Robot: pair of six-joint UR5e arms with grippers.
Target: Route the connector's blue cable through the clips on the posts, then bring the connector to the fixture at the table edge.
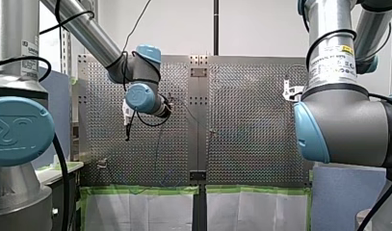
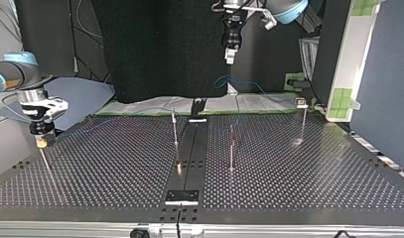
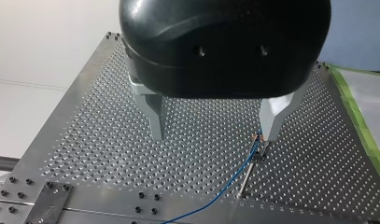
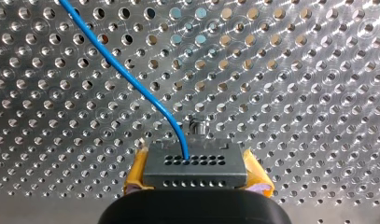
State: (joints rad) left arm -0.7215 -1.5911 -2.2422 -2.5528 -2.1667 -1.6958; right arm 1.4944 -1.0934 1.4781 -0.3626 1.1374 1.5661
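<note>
connector [image 4: 195, 164] sits clamped in my right gripper's [image 4: 195, 173] yellow pads [image 4: 137, 171], blue cable [image 4: 131, 84] leaving it; my left gripper [image 3: 214, 135] gapes wide beside a post [image 3: 247, 178].

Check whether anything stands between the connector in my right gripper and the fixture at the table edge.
Nothing visible does. In the top view only bare table lies between the connector in my right gripper and the fixture at the left edge; the middle post stands aside.
</note>
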